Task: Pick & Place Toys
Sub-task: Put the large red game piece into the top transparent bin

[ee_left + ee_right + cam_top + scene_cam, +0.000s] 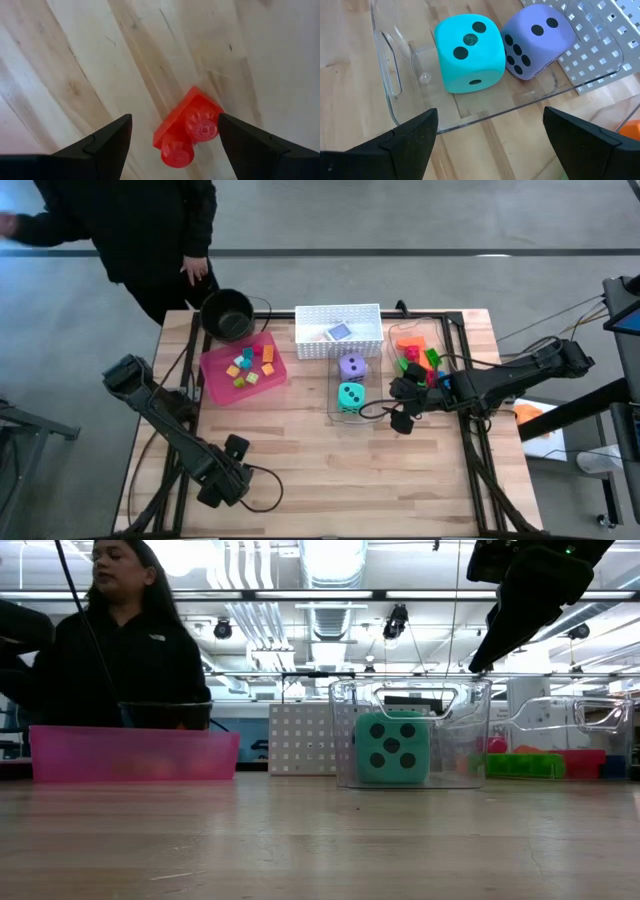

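Observation:
A small red brick [187,135] lies studs-up on the wooden table, between the open fingers of my left gripper [175,117]. The fingers stand on either side of it without touching. In the high view this gripper [228,472] is near the front left and hides the brick. My right gripper [403,405] is open and empty, above the near right edge of a clear bin [345,416]. The bin holds a teal die [467,52] and a purple die [537,40], both resting on its floor. More bricks [250,366] lie in the pink tray [215,380].
A second clear bin [402,332] at the right holds several red, green and orange bricks. A white perforated basket [338,315] with a card stands at the back, with a black pot [228,313] to its left. A person [150,230] stands behind the far left corner.

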Controlling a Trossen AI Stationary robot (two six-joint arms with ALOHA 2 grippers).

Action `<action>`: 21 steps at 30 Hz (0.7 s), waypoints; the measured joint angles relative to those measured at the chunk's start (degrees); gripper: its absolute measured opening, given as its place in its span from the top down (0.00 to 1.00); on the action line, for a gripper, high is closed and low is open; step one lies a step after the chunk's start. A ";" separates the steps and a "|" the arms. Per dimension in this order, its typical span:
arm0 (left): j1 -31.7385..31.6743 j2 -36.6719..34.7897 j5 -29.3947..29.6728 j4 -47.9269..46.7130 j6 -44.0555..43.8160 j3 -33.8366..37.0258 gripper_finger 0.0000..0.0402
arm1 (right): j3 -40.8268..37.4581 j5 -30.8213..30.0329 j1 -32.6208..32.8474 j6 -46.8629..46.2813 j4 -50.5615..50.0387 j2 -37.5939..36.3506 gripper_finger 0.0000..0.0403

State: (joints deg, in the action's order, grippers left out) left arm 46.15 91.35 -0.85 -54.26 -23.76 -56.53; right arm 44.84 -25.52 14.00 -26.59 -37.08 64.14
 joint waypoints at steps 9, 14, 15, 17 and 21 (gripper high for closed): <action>2.77 0.00 -3.32 0.22 6.32 5.81 0.26 | -0.07 0.00 0.02 0.00 0.15 0.00 0.11; 2.77 0.00 -1.11 4.03 6.49 9.04 0.26 | -0.07 0.00 0.02 0.01 0.15 0.00 0.11; 2.77 0.00 -0.90 5.63 6.75 9.67 0.26 | -0.07 0.00 0.01 0.00 0.15 0.00 0.11; 2.77 0.00 -0.83 9.56 7.30 10.82 0.26 | -0.07 0.00 0.00 0.00 0.15 0.00 0.11; 2.77 -0.17 -0.93 11.36 7.55 11.88 0.26 | -0.07 0.00 0.01 0.01 0.18 0.02 0.11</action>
State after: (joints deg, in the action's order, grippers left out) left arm 48.93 91.18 -1.78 -42.90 -16.21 -44.64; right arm 44.77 -25.52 14.01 -26.58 -36.90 64.16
